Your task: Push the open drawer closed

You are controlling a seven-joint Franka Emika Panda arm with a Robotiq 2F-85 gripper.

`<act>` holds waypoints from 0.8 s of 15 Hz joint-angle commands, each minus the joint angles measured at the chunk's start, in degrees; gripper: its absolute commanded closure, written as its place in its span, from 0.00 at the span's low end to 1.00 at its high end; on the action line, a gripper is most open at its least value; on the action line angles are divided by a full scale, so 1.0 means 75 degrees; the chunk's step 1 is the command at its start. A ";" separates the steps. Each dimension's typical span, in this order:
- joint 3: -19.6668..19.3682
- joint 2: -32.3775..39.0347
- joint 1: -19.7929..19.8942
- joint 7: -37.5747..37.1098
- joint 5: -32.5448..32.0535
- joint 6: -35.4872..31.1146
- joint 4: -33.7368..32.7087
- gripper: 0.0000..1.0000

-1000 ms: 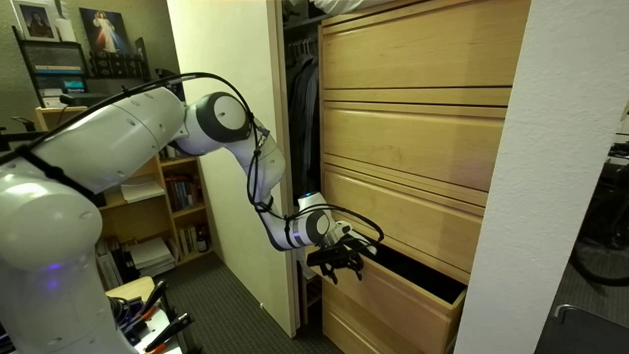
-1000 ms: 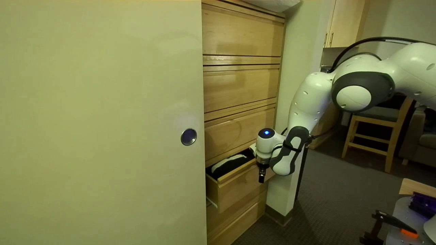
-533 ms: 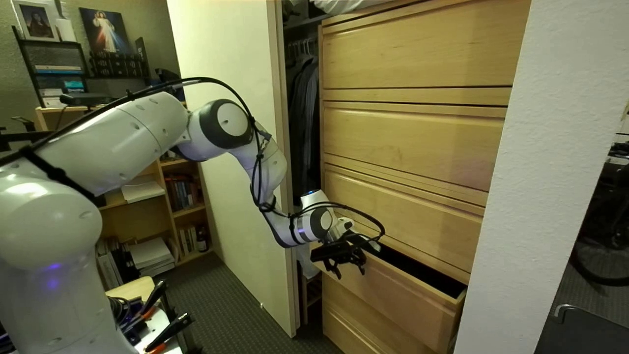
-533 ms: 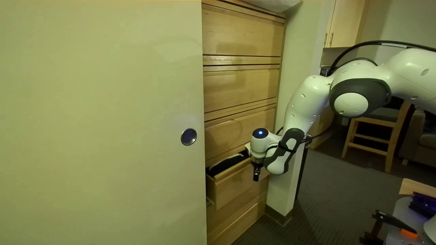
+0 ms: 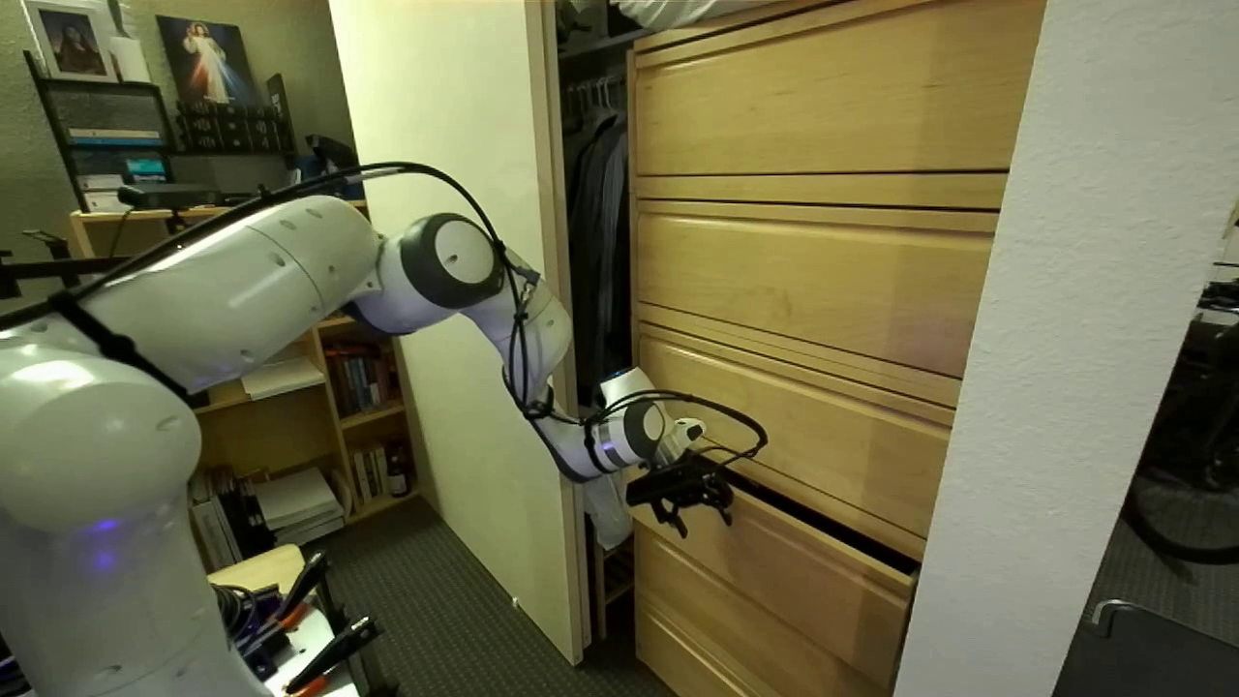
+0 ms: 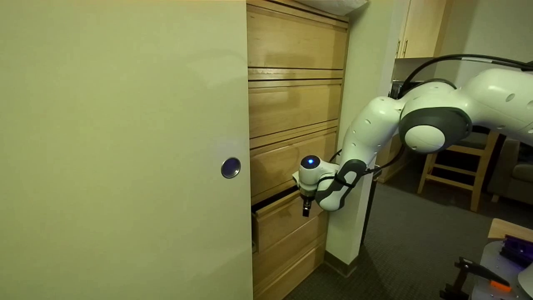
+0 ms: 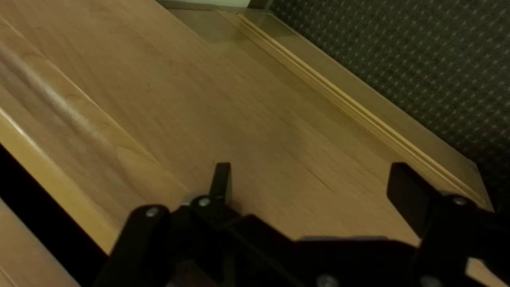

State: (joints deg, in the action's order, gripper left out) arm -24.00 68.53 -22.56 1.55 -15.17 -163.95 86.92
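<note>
The drawer point(image 5: 813, 581) is light-blond wood with a plain front and shows in both exterior views point(image 6: 279, 225). It stands slightly out from its cabinet, with a narrow dark gap along its top edge. My gripper point(image 5: 706, 527) is at the upper front of the drawer, and it also shows in an exterior view point(image 6: 306, 211). In the wrist view the gripper point(image 7: 310, 175) is open, fingers wide apart with nothing between them, and the drawer front point(image 7: 167, 107) fills the space before it. Whether the fingers touch the wood cannot be told.
Matching closed drawer fronts point(image 5: 803, 281) stack above, and more lie below. A tall cream-white door panel point(image 5: 455, 319) stands beside the cabinet and covers part of it in an exterior view point(image 6: 125, 146). A white wall point(image 5: 1084, 319) borders the other side. Dark carpet point(image 7: 418, 71) lies below.
The drawer has slid inward and its dark top gap has narrowed; the contents seen earlier are now hidden. My gripper has moved with it toward the cabinet, and the upper arm has lowered.
</note>
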 commanded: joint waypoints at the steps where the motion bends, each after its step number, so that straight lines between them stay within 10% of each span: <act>1: 0.0017 0.0107 0.0167 -0.0236 -0.0352 0.0173 -0.0299 0.00; 12: 0.2729 -0.2063 0.2492 0.2051 -0.0610 0.0076 0.3713 0.00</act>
State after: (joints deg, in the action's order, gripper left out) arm -7.74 61.53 -9.12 12.35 -19.00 -164.24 103.80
